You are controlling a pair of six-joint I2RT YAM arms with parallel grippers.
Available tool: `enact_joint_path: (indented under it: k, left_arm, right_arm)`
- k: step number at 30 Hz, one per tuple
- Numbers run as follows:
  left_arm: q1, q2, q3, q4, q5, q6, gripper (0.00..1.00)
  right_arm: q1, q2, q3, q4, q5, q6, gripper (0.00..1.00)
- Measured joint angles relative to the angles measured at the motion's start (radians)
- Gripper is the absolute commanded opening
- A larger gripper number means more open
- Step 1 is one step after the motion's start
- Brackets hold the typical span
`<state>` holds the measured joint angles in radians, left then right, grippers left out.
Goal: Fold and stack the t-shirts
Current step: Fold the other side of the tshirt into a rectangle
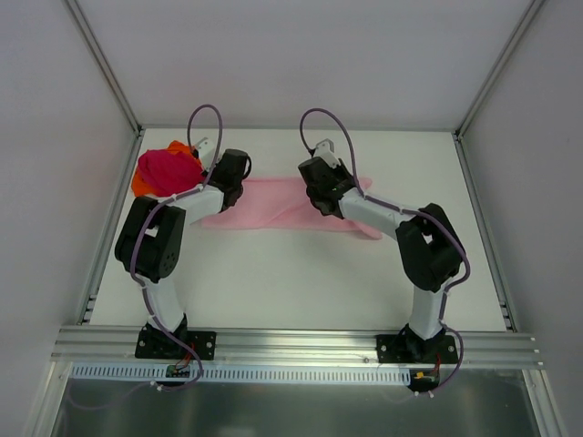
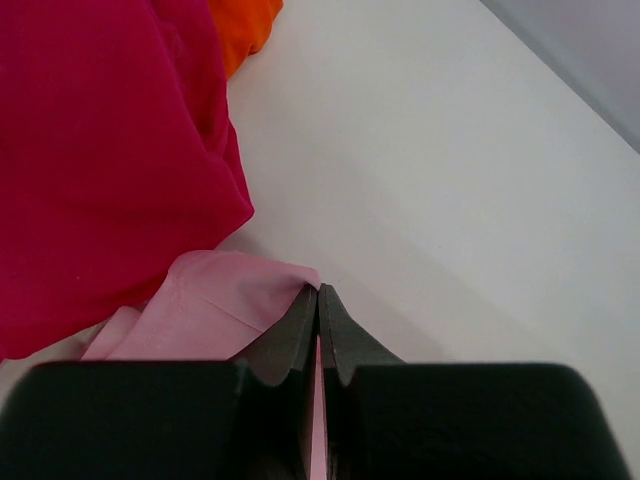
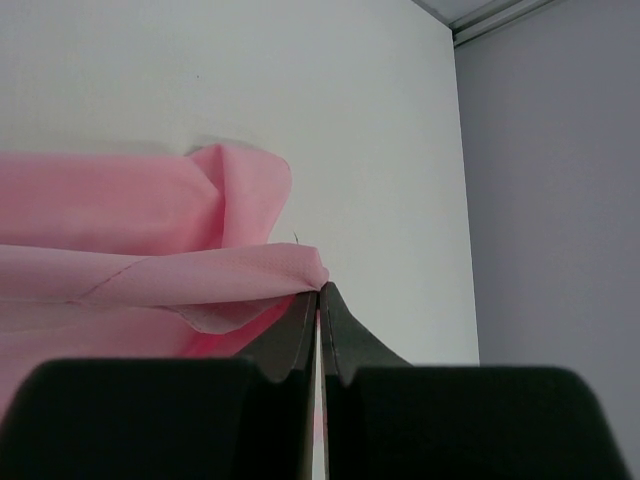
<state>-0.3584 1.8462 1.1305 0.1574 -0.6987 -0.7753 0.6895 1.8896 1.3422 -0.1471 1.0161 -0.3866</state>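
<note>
A light pink t-shirt lies stretched in a strip across the back middle of the white table. My left gripper is shut on its left end, and pink cloth bunches at the closed tips and shows between the jaws. At the shirt's right part, my right gripper is shut on a folded edge, pinched at the tips. A magenta t-shirt sits crumpled at the back left on top of an orange t-shirt. Both also show in the left wrist view, the magenta t-shirt close beside the gripper and the orange t-shirt behind it.
The white table is boxed in by grey walls at the back and sides; the right wall stands close to the right gripper. An aluminium rail runs along the near edge by the arm bases.
</note>
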Motion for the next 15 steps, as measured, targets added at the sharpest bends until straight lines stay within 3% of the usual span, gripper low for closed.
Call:
enact_joint_path:
  k: [1, 2, 3, 4, 6, 7, 8, 9, 15]
  left_arm:
    - [0.000, 0.002, 0.005, -0.003, 0.002, 0.000, 0.00]
    - [0.000, 0.004, 0.008, -0.006, 0.003, 0.000, 0.00]
    - [0.000, 0.009, 0.014, -0.011, 0.006, 0.002, 0.00]
    - [0.000, 0.016, 0.023, -0.016, 0.009, 0.004, 0.01]
    - [0.002, 0.035, 0.048, -0.030, 0.010, 0.012, 0.25]
    - [0.005, 0.046, 0.060, -0.032, 0.013, 0.015, 0.35]
    - [0.008, 0.053, 0.064, -0.030, 0.016, 0.019, 0.54]
    - [0.013, 0.057, 0.064, -0.031, 0.018, 0.029, 0.58]
    - [0.020, 0.052, 0.062, -0.002, 0.045, 0.042, 0.59]
  right_arm:
    - [-0.004, 0.003, 0.005, 0.000, -0.001, -0.001, 0.02]
    - [-0.008, 0.009, 0.013, -0.001, -0.004, -0.003, 0.11]
    - [-0.013, 0.016, 0.024, -0.005, -0.005, -0.002, 0.25]
    - [-0.017, 0.024, 0.037, -0.011, -0.005, 0.004, 0.55]
    - [-0.029, 0.036, 0.057, -0.025, -0.006, 0.006, 0.74]
    - [-0.035, 0.037, 0.058, -0.029, -0.011, 0.011, 0.79]
    - [-0.041, 0.037, 0.056, -0.037, -0.015, 0.011, 0.83]
    - [-0.047, 0.036, 0.053, -0.036, -0.021, 0.013, 0.86]
    - [-0.054, -0.011, -0.015, -0.028, -0.072, 0.016, 0.86]
